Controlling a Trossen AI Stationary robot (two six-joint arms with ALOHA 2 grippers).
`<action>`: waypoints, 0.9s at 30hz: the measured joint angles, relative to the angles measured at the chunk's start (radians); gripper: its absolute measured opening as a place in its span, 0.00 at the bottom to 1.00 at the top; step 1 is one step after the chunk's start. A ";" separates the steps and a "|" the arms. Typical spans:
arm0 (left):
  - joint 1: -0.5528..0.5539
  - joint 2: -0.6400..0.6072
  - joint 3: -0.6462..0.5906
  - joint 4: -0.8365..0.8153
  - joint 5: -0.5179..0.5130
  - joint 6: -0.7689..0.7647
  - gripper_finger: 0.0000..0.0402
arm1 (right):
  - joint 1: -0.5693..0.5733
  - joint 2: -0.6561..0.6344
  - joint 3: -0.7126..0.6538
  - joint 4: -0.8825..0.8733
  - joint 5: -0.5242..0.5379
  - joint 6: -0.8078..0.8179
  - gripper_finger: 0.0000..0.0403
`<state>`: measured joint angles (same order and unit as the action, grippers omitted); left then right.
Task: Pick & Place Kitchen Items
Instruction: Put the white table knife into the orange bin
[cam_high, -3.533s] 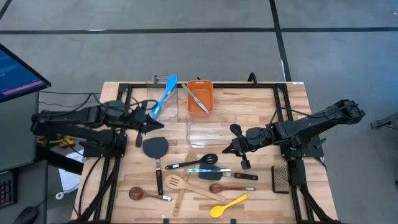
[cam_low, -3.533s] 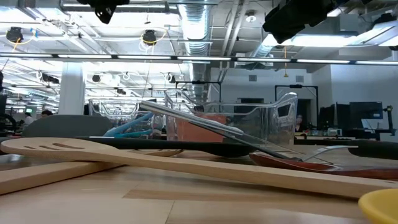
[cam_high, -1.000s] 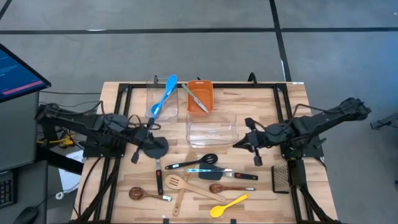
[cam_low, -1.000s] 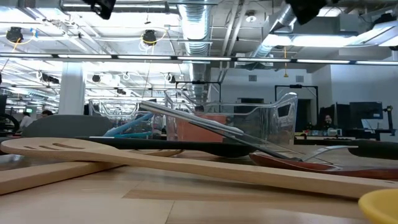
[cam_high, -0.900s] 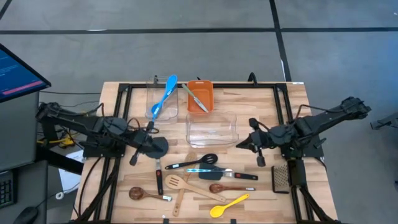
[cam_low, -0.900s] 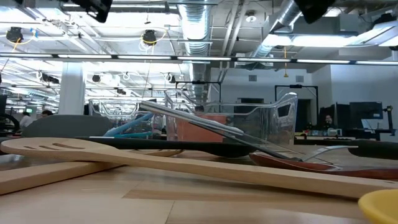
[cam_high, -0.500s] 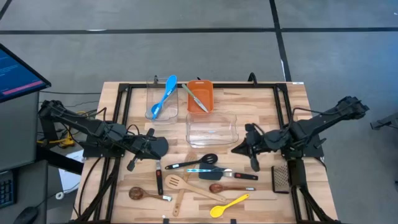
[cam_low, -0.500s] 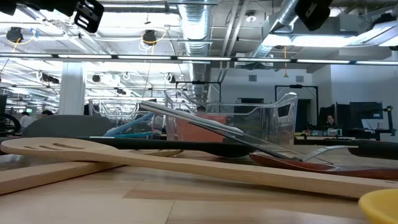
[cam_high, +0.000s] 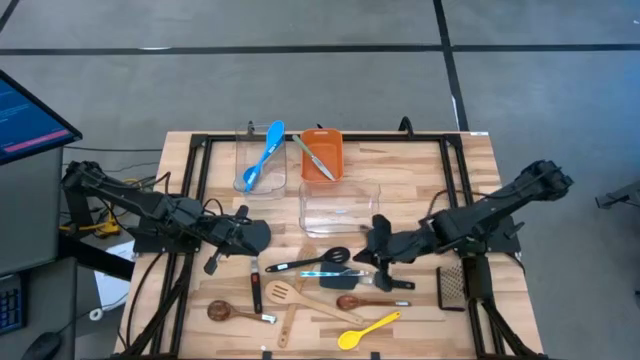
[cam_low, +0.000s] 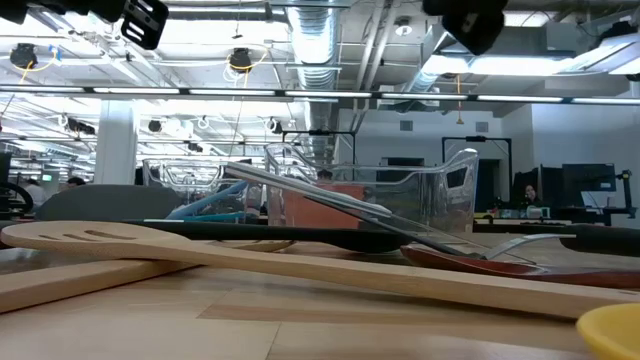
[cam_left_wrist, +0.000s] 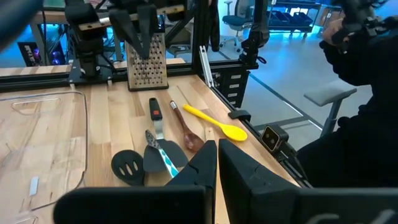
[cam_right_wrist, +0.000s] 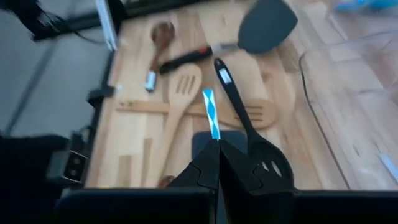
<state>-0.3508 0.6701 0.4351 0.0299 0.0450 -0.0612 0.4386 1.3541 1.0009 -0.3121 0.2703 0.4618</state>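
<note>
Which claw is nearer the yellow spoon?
Right. The right claw hangs over the utensil pile, farther back than the yellow plastic spoon; the left claw sits far across the wooden table.

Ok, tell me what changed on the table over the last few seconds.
The right gripper swung out toward the table's right side, then came back in over the utensil pile, shut and empty. The left gripper pulled back toward the front edge beside the black turner, also shut. Every utensil and both clear tubs stayed put.

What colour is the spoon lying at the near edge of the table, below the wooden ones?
Yellow. The spoon shows best in the high view.
</note>
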 joint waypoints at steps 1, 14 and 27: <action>0.000 0.000 0.000 0.000 0.000 0.000 0.01 | 0.001 0.029 0.038 -0.039 0.000 0.000 0.00; 0.000 0.000 0.000 0.002 0.000 0.000 0.01 | 0.059 0.260 0.344 -0.385 0.015 -0.069 0.00; 0.000 0.000 0.000 0.002 0.001 0.000 0.01 | 0.030 0.320 0.345 -0.437 -0.044 0.032 0.00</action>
<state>-0.3504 0.6701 0.4351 0.0315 0.0456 -0.0612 0.4681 1.6745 1.3462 -0.7493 0.2266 0.4939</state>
